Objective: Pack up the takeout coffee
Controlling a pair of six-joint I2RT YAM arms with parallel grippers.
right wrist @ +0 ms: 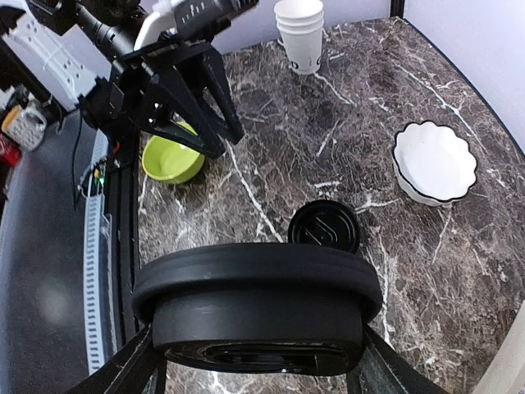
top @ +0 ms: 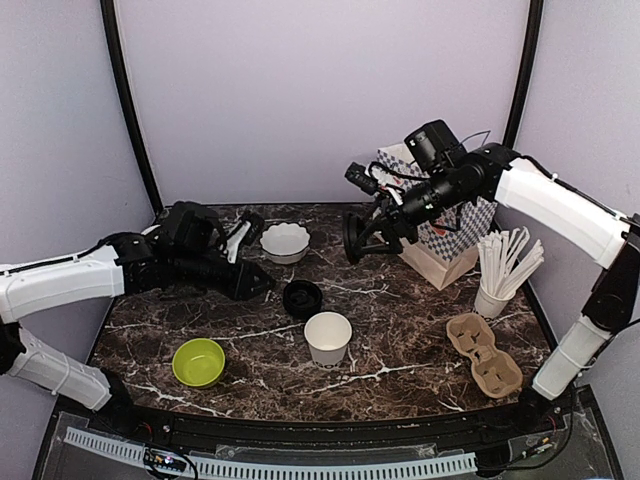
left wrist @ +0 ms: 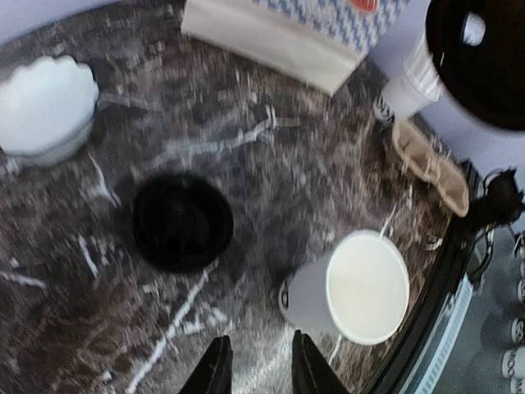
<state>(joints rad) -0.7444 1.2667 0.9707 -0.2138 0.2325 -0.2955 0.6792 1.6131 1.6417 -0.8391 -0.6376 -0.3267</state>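
Observation:
An open white paper cup (top: pixel 328 337) with no lid stands at the table's front middle; it also shows in the left wrist view (left wrist: pixel 361 287). A black lid (top: pixel 302 298) lies flat on the table just behind it. My left gripper (top: pixel 265 283) hovers to the left of that lid, jaws apart with nothing between them (left wrist: pixel 261 349). My right gripper (top: pixel 355 238) is raised at the back middle, shut on a second black lid (right wrist: pixel 258 308) held on edge.
A blue-checked paper bag (top: pixel 440 235) stands at the back right. A white cup of straws (top: pixel 490 300) and a cardboard cup carrier (top: pixel 484 353) sit in front of it. A white scalloped bowl (top: pixel 285 242) is behind the lid, a green bowl (top: pixel 198 362) at front left.

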